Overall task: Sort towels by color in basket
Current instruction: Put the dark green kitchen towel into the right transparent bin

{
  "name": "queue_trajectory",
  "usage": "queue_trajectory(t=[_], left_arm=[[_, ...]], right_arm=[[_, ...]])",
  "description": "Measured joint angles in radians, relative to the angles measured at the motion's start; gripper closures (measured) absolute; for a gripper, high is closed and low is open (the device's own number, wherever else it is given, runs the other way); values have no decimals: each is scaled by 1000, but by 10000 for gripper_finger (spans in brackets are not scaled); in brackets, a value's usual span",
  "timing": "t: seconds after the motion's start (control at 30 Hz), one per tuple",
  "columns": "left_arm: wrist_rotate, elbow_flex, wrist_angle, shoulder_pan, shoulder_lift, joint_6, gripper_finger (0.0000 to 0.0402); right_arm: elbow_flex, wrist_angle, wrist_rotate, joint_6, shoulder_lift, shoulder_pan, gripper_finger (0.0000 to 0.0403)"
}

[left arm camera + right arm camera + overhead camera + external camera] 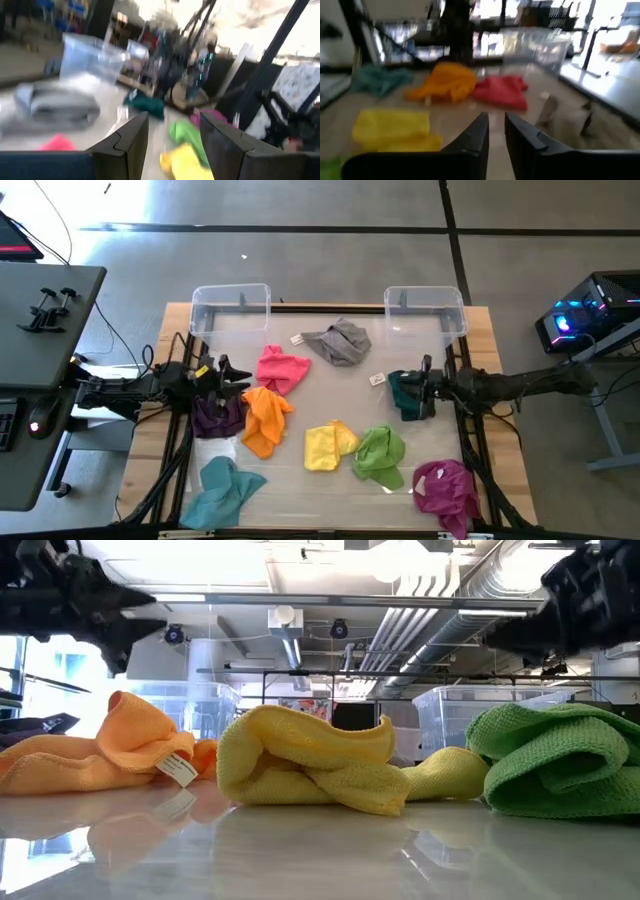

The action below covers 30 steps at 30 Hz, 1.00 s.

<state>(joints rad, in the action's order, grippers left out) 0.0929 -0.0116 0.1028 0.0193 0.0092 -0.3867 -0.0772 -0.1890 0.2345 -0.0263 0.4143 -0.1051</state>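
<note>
I count nine towels loose at centre frame, none yet in the two clear bins (231,302) at the top. My left gripper (238,377), fingers apart and empty, hovers mid-left by the purple towel (215,418). My right gripper (406,387), fingers nearly together, sits over the dark green towel (404,402), probably lining up a pick

A robotics lab: exposed silver ceiling ducts (440,615), a bare grey concrete floor (330,260) and a glowing black computer tower (590,315).
</note>
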Motion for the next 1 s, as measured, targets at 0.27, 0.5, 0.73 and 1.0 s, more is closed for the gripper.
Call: queue_trajectory(t=[0.27, 0.5, 0.73, 1.0], left_arm=[[-35, 0, 210, 0, 0, 150, 239], [-71, 0, 204, 0, 4, 215, 239], [-62, 0, 182, 0, 10, 267, 239], [-54, 0, 171, 0, 10, 232, 239]], right_arm=[[0, -92, -86, -5, 172, -25, 265], [0, -420, -264, -1, 265, -114, 223], [-102, -194, -88, 22, 288, -165, 193], [-434, 615, 2, -457, 306, -166, 192]])
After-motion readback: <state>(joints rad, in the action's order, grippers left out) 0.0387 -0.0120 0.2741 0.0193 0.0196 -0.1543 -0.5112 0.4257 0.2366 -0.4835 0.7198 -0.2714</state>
